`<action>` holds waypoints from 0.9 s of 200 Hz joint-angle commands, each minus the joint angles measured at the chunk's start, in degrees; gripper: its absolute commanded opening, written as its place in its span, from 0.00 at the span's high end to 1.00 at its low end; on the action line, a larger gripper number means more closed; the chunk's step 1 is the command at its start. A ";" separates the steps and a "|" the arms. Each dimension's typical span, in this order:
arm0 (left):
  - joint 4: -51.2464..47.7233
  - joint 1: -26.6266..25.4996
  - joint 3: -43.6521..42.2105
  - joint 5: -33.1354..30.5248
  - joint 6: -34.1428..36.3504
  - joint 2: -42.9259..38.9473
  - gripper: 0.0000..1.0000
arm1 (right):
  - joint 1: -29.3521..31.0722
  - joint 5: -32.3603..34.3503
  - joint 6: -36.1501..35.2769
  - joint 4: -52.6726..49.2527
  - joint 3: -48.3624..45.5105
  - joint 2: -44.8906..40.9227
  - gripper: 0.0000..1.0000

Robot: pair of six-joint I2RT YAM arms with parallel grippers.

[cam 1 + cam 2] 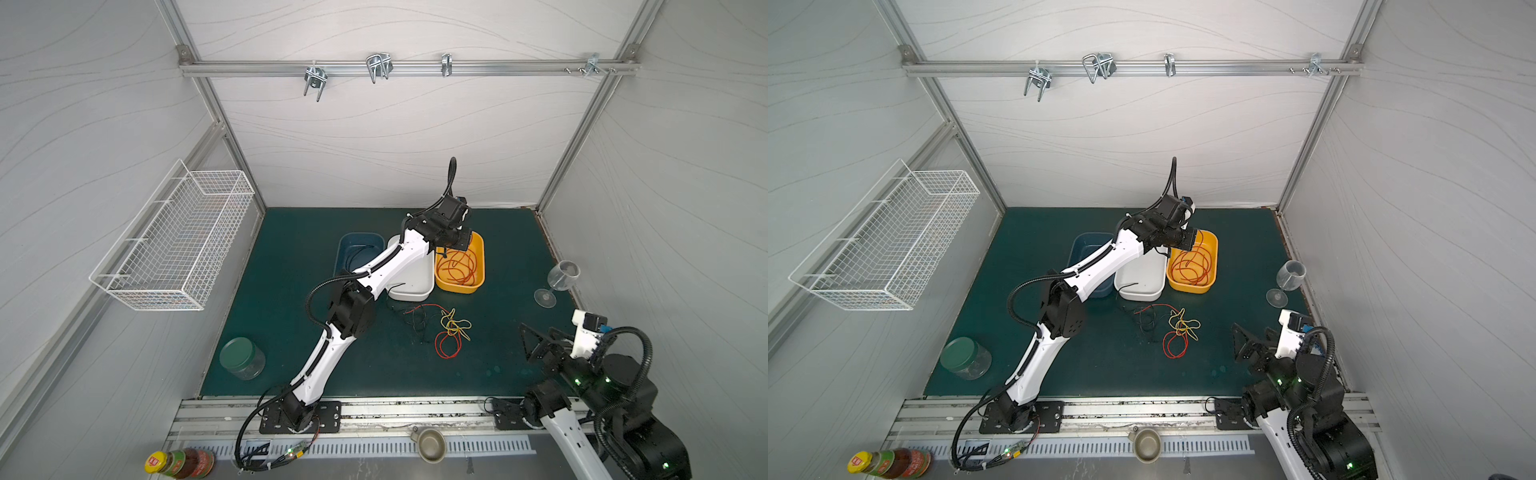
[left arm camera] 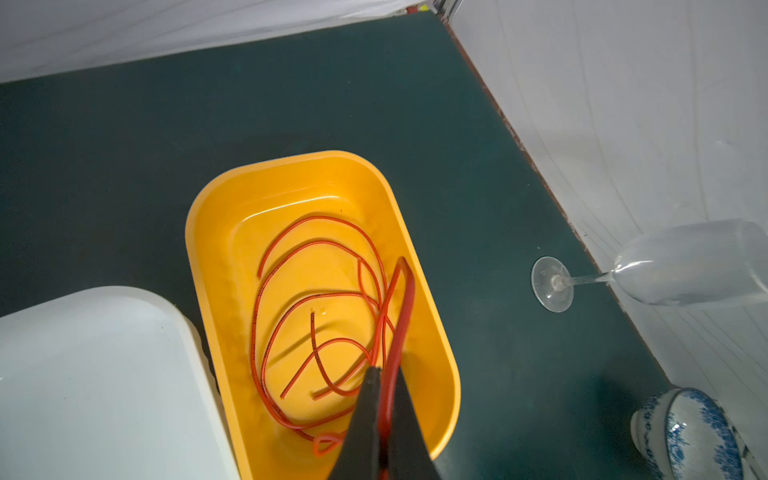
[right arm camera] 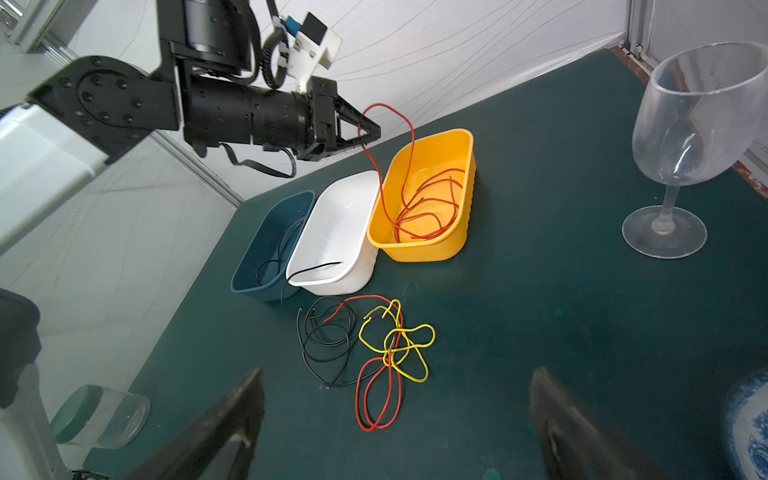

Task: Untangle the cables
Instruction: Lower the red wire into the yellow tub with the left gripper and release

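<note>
Hanging over the yellow bin [image 3: 424,249], the left tool [image 3: 374,133] pinches a red cable [image 3: 412,141] that droops down into it; the right tool [image 3: 399,382], spread wide, sits nearer the loose tangle [image 3: 392,349] on the surface [image 3: 540,311].

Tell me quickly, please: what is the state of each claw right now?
Left claw: closed on a red cable, above the yellow tub.
Right claw: open, holding nothing.
</note>
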 commanded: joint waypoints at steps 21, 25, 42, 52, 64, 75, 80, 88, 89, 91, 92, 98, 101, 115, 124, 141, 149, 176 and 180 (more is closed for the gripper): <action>-0.30 0.16 5.16 0.81 -1.07 6.36 1.00 | -0.23 0.77 -0.90 1.36 -0.21 -0.88 0.01; -0.52 0.17 5.42 1.05 -1.38 6.88 1.00 | -0.19 0.77 -0.95 1.44 -0.21 -0.92 0.01; -0.88 -0.10 5.90 2.12 -1.73 8.54 1.00 | -0.22 0.80 -0.96 1.45 -0.24 -1.05 0.01; -1.20 -0.35 5.90 2.12 -1.51 9.12 1.00 | -0.18 0.81 -0.96 1.52 -0.28 -1.14 0.01; -1.46 -0.46 5.90 2.11 -1.48 9.67 0.99 | -0.17 0.89 -0.96 1.47 -0.18 -1.19 0.01; -1.68 -0.42 5.90 2.18 -1.47 10.04 0.96 | -0.19 0.92 -0.96 1.46 -0.22 -1.32 0.01; -1.80 -0.38 5.90 2.16 -1.48 10.19 0.95 | -0.16 0.89 -0.96 1.46 -0.28 -1.32 0.01; -1.94 -0.41 5.90 2.25 -1.38 10.34 0.93 | -0.24 0.99 -0.97 1.46 -0.28 -1.32 0.01; -1.99 -0.44 5.90 2.23 -1.43 10.43 0.93 | -0.20 1.03 -0.96 1.46 -0.30 -1.32 0.01; -2.03 -0.46 5.90 2.22 -1.42 10.43 0.92 | -0.22 1.04 -0.96 1.45 -0.32 -1.32 0.01; -2.08 -0.46 5.90 2.26 -1.40 10.43 0.92 | -0.19 1.05 -0.96 1.45 -0.32 -1.32 0.01; -2.19 -0.46 5.90 2.33 -1.41 10.63 0.91 | -0.16 1.01 -0.90 1.45 -0.26 -1.39 0.01; -2.29 -0.46 5.90 2.38 -1.35 10.65 0.90 | -0.10 1.06 -0.93 1.46 -0.31 -1.47 0.01; -2.65 -0.45 5.99 2.58 -1.23 11.05 0.85 | -0.09 1.13 -0.95 1.37 -0.26 -1.57 0.01; -3.11 -0.46 6.07 2.50 -1.29 11.12 0.81 | -0.11 1.18 -0.89 1.38 -0.24 -1.67 0.01; -3.61 -0.35 6.08 2.37 -1.16 10.92 0.75 | -0.15 1.18 -1.03 1.36 -0.23 -1.70 0.01; -3.71 -0.38 6.08 2.51 -0.99 10.74 0.74 | -0.22 1.21 -0.96 1.38 -0.24 -1.76 0.01; -4.15 -0.33 6.15 2.06 -0.10 9.50 0.68 | -0.20 1.24 -0.95 1.38 -0.27 -1.76 0.01; -4.28 -0.36 6.16 1.81 0.05 9.25 0.67 | -0.20 1.26 -0.90 1.40 -0.22 -1.80 0.01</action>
